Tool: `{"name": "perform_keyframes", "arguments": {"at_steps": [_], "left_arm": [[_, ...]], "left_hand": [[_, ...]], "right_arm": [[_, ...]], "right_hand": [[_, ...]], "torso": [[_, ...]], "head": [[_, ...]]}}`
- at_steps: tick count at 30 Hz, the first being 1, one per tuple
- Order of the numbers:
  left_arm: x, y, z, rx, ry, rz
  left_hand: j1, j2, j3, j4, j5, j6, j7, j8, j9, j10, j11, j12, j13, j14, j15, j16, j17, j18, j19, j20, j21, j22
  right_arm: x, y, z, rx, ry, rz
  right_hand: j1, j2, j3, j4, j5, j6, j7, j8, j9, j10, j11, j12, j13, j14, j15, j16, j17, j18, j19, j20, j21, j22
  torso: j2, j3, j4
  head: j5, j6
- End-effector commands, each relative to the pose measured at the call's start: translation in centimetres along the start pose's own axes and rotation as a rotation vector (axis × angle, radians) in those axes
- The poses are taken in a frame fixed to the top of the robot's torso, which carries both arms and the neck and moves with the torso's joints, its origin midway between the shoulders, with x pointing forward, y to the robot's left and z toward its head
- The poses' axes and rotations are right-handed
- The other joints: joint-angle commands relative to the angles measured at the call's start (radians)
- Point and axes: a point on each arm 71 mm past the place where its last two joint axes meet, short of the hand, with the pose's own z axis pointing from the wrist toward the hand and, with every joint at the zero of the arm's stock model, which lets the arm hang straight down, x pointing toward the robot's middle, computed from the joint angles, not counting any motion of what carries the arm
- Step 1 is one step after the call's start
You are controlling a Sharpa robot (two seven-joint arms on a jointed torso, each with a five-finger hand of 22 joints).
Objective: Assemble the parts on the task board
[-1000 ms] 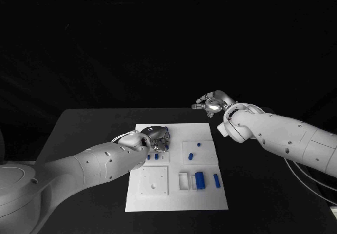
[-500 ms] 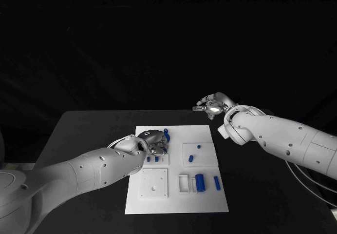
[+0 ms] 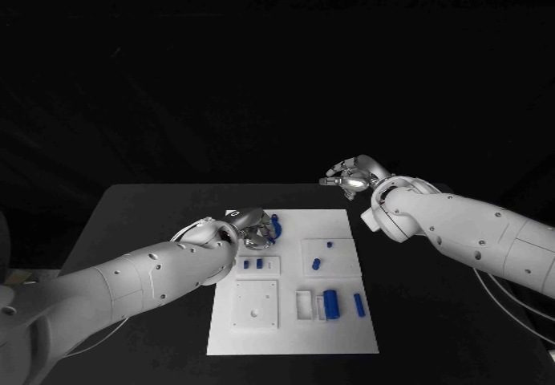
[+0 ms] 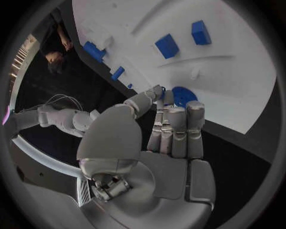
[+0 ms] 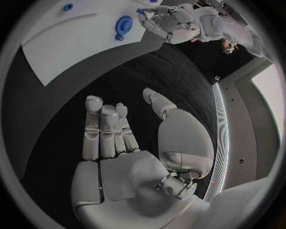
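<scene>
The white task board (image 3: pixel 295 337) lies in the middle of the black table. My left hand (image 3: pixel 253 224) hovers low over its far left corner. Thumb and a finger pinch a small blue part (image 4: pixel 162 90), mostly hidden, also seen as the small blue part (image 5: pixel 140 10). A round blue part (image 4: pixel 183 95) lies on the board just past the fingertips, seen too as the round blue part (image 3: pixel 275 228) and the round blue part (image 5: pixel 124 24). My right hand (image 3: pixel 353 177) is raised beyond the board's far right corner, fingers apart and holding nothing, as the right hand (image 5: pixel 113 143) confirms.
Several more blue parts lie on the board: two small ones (image 3: pixel 251 263), a peg (image 3: pixel 316 261), a long block (image 3: pixel 332 303) and a thin bar (image 3: pixel 358 303). A white square plate (image 3: pixel 257 301) and a white slotted block (image 3: pixel 303 303) sit toward the near end.
My left hand has shifted slightly toward the board's far left corner, uncovering more of the round blue part. The right hand kept still and stayed open.
</scene>
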Motion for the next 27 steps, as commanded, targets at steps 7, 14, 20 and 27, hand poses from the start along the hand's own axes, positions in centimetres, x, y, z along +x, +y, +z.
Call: {"name": "perform_keyframes", "arguments": {"at_steps": [7, 14, 20, 27], "left_arm": [[-1.1, 1.5, -1.4, -0.028, 0.034, -0.071], [-1.3, 2.6, -1.8, -0.053, 0.046, -0.069], [-1.4, 3.2, -1.7, -0.067, 0.049, -0.055], [-1.3, 3.7, -1.7, -0.079, 0.056, -0.052]], "left_hand": [[-0.010, 0.005, 0.007, 0.000, 0.006, 0.011, 0.002, 0.005, 0.001, 0.018, 0.007, -0.005, 0.001, 0.004, -0.005, 0.007, -0.001, 0.109, 0.002, -0.006, 0.007, 0.011], [-0.010, 0.005, 0.007, 0.000, 0.007, 0.012, 0.002, 0.005, 0.001, 0.019, 0.007, -0.006, 0.001, 0.005, -0.005, 0.007, -0.001, 0.109, 0.002, -0.006, 0.007, 0.011], [-0.010, 0.005, 0.008, 0.000, 0.007, 0.012, 0.002, 0.005, 0.001, 0.019, 0.007, -0.006, 0.001, 0.005, -0.005, 0.007, -0.001, 0.109, 0.002, -0.007, 0.007, 0.011], [-0.010, 0.006, 0.008, -0.001, 0.008, 0.012, 0.002, 0.005, 0.002, 0.020, 0.007, -0.007, 0.001, 0.005, -0.005, 0.007, -0.002, 0.109, 0.002, -0.007, 0.007, 0.011]], "right_arm": [[-0.1, -0.1, -0.1, -0.008, 0.008, -0.004], [-0.2, -0.2, -0.1, -0.006, 0.007, -0.004], [-0.1, -0.1, -0.1, -0.008, 0.009, -0.004], [-0.1, -0.1, -0.1, -0.008, 0.009, -0.004]], "right_hand": [[-0.005, 0.007, 0.000, 0.005, 0.005, 0.000, 0.008, 0.007, -0.002, -0.005, 0.000, 0.007, -0.001, -0.003, -0.005, 0.005, -0.001, 0.045, 0.001, -0.008, -0.005, 0.018], [-0.005, 0.007, 0.000, 0.005, 0.005, 0.000, 0.008, 0.007, -0.002, -0.005, 0.000, 0.007, -0.002, -0.003, -0.005, 0.005, -0.002, 0.045, 0.001, -0.009, -0.005, 0.018], [-0.005, 0.007, 0.000, 0.005, 0.005, 0.000, 0.008, 0.007, -0.002, -0.005, 0.000, 0.007, -0.002, -0.003, -0.005, 0.005, -0.002, 0.045, 0.001, -0.009, -0.005, 0.018], [-0.005, 0.007, 0.000, 0.005, 0.005, 0.000, 0.008, 0.007, -0.002, -0.005, 0.000, 0.008, -0.003, -0.003, -0.005, 0.005, -0.002, 0.045, 0.001, -0.009, -0.005, 0.018]], "torso": [[0.001, 0.0000, -0.0001], [0.002, -0.0005, -0.0013], [0.002, -0.0003, -0.0027], [0.002, 0.0006, -0.0034]], "head": [[0.008, 0.003], [0.010, 0.003], [0.013, 0.002], [0.013, -0.001]]}}
